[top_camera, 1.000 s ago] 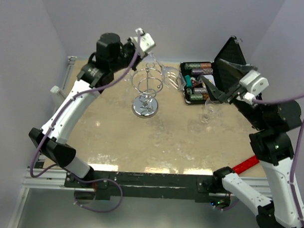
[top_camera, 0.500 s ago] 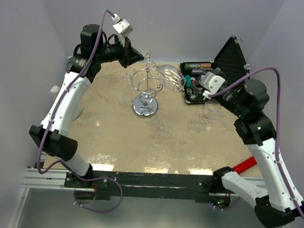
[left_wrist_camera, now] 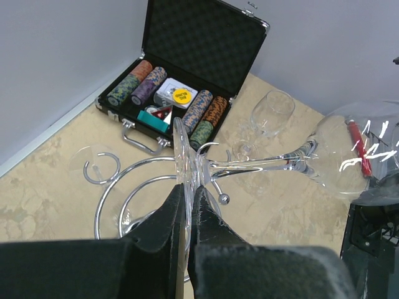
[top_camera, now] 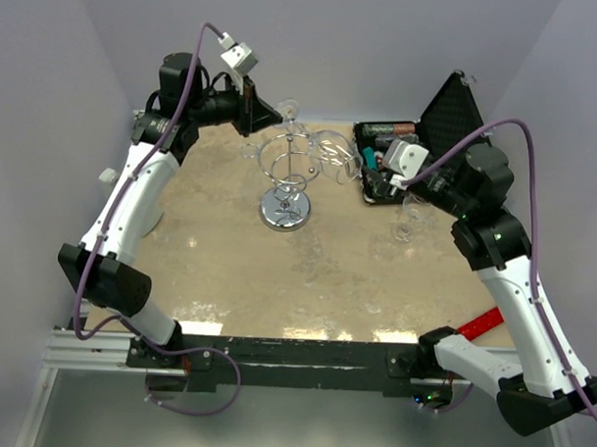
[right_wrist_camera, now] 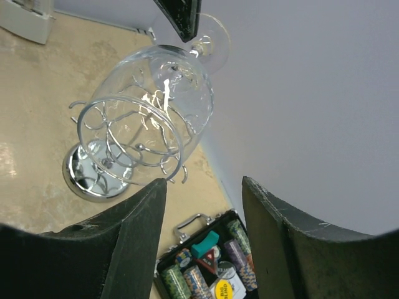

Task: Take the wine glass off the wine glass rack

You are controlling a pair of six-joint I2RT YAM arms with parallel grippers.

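The wine glass (left_wrist_camera: pixel 262 163) lies sideways with its stem across the top ring of the chrome wine glass rack (top_camera: pixel 288 174). I cannot tell if the stem still sits in a loop. My left gripper (left_wrist_camera: pixel 187 185) is shut on the edge of the glass's round foot, at the back left of the rack (top_camera: pixel 266 112). The bowl (right_wrist_camera: pixel 156 99) points toward my right gripper (right_wrist_camera: pixel 204 182), which is open and empty a little to its right (top_camera: pixel 377 170), not touching it. The rack (right_wrist_camera: pixel 118 156) stands behind the bowl in the right wrist view.
A second wine glass (top_camera: pixel 408 220) stands upright right of the rack. An open black case (top_camera: pixel 434 130) of poker chips sits at the back right, under my right gripper. A red object (top_camera: pixel 481 323) lies by the front right edge. Walls close in the back and both sides.
My left arm turned its gripper almost in place and still holds the glass by its foot. My right gripper moved left from the standing glass toward the bowl.
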